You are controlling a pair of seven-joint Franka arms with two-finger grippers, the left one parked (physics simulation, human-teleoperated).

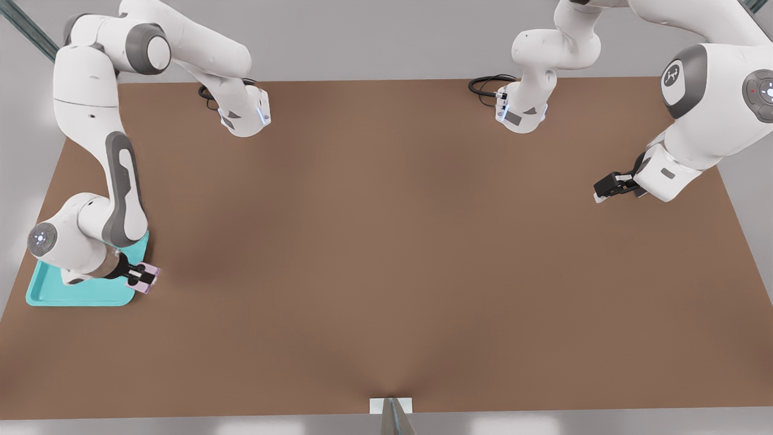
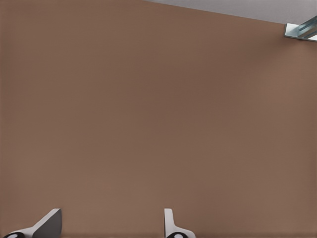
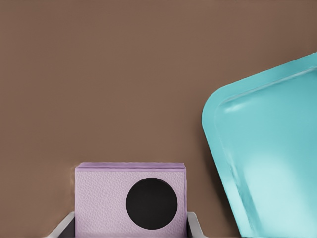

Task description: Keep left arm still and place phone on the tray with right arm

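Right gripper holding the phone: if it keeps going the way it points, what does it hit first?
Probably bare table. The gripper, shut on the phone, sits by the tray's corner and points past it; the wrist view shows only tabletop ahead. Its height is unclear.

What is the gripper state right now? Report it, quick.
Gripper: shut on the small pale pink square phone, beside the flat turquoise plastic tray, by its edge on the front view's right.
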